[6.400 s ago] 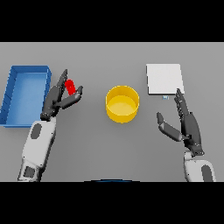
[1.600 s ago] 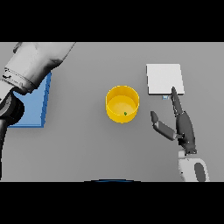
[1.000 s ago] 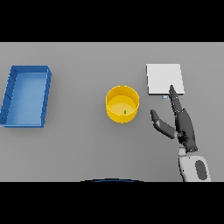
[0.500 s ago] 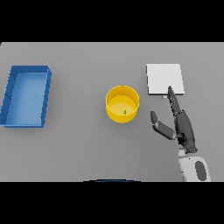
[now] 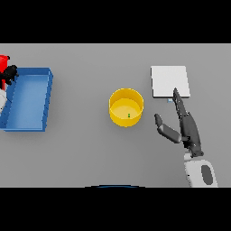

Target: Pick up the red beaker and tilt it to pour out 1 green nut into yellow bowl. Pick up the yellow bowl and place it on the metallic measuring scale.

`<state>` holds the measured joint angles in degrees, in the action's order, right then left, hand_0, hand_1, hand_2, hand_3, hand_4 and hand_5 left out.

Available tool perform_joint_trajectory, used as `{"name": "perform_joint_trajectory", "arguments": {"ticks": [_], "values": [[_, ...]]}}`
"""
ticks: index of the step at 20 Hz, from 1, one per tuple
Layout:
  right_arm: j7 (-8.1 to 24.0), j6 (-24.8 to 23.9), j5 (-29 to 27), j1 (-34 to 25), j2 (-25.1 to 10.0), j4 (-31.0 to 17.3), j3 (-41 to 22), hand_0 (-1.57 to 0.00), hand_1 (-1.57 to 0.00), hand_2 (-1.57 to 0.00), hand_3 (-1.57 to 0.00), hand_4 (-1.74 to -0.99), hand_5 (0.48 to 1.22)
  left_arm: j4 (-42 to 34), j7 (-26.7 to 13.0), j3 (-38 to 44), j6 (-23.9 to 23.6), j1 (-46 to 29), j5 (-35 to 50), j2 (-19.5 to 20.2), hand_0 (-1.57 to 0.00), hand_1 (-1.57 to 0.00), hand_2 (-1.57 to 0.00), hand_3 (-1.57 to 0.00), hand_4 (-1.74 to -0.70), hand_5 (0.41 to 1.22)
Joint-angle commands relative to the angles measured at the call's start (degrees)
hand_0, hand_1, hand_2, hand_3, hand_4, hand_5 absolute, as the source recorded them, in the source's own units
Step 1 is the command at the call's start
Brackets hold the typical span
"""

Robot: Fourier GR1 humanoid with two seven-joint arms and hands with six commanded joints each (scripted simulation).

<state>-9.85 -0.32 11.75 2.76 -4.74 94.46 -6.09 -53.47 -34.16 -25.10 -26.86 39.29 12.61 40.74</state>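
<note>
- At the far left edge, the left hand (image 5: 9, 73) showed only in part, its dark fingers curled round the red beaker (image 5: 4, 60); most of both was cut off by the frame, so what the beaker held could not be told.
- Just right of it lay the blue bin (image 5: 47, 97), a rectangular tray with raised walls, its long side running from near to far; its floor showed nothing inside.
- The red beaker hung at the bin's far left corner, outside or above its wall; which of the two could not be told.
- Near the middle of the grey table (image 5: 85, 153) stood the yellow bowl (image 5: 114, 109), upright, well apart from the bin.
- One green nut (image 5: 128, 115) lay on the bowl's floor, slightly right of centre.
- Right of the bowl, the right hand (image 5: 185, 128) was spread, fingers straight and pointing far, thumb stretched left toward the bowl without touching it.
- The metallic measuring scale (image 5: 168, 79), a pale square plate, lay to the far right, with the fingertips at its near edge.
</note>
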Motion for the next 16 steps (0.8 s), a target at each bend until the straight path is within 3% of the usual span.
{"name": "perform_joint_trajectory", "arguments": {"ticks": [1, 3, 4, 6, 7, 9, 11, 13, 16], "values": [[0.4, 0.2, -0.2, -0.2, -0.3, -0.3, 0.3, 0.0, 0.0, 0.0, 0.0, -1.17, 0.683, -1.6, -0.7, -0.7, -0.2, -1.3, 0.8, 0.6, -1.57, -1.57, -1.57, -1.38, -1.74, 1.076], [-0.1, 0.1, 0.2, -0.1, 0.4, -0.6, -0.4, 0.0, 0.0, 0.0, 0.0, -1.168, 0.679, -3.5, -0.7, -2.8, 1.1, -3.0, 5.0, 1.9, -1.57, -1.57, -1.57, -1.37, -1.73, 0.955], [0.3, -0.2, 0.4, -0.5, 0.5, -0.1, -0.5, 0.0, 0.0, 0.0, 0.0, -1.165, 0.678, -4.9, -0.8, -4.5, 2.2, -3.4, 6.4, 2.9, -1.57, -1.57, -1.57, -1.41, -1.66, 0.888], [0.1, -0.2, 0.7, 0.5, 0.0, 0.1, -0.4, 0.0, 0.0, 0.0, 0.0, -1.163, 0.671, -9.8, 0.2, -6.2, 5.4, -4.5, 7.3, 5.5, -1.57, -1.54, -1.49, -1.24, -1.31, 0.774], [0.9, -0.2, 0.5, -0.1, -0.2, -0.1, -0.1, 0.0, 0.0, 0.0, 0.0, -1.159, 0.669, -12.1, 1.2, -6.6, 7.5, -5.1, 7.6, 6.8, -1.5, -1.38, -1.31, -1.1, -1.15, 0.74], [-0.4, 0.1, 0.3, 0.3, -0.3, 0.2, -0.3, 0.0, 0.0, 0.0, 0.0, -1.162, 0.671, -14.1, 3.4, -5.9, 12.1, -6.9, 10.4, 8.1, -1.0, -0.88, -0.84, -0.71, -0.93, 0.697], [-0.5, 0.1, 0.2, 0.4, -0.4, 0.6, -0.2, 0.0, 0.0, 0.0, 0.0, -1.151, 0.677, -15.3, 3.3, -6.0, 14.5, -8.2, 11.5, 9.4, -0.64, -0.56, -0.54, -0.45, -0.82, 0.667], [-0.3, 0.2, 0.1, 0.1, -0.2, 0.2, -0.3, 0.0, 0.0, 0.0, 0.0, -1.145, 0.685, -15.0, 2.8, -8.0, 15.5, -7.3, 8.9, 9.7, -0.41, -0.36, -0.34, -0.29, -0.76, 0.651], [0.5, 0.1, 0.6, 0.3, -0.3, 0.9, -0.6, 0.0, 0.0, 0.0, 0.0, -1.16, 0.688, -12.4, 2.9, -8.7, 14.8, -6.1, 7.0, 8.7, -0.21, -0.18, -0.18, -0.15, -0.73, 0.647]]}}
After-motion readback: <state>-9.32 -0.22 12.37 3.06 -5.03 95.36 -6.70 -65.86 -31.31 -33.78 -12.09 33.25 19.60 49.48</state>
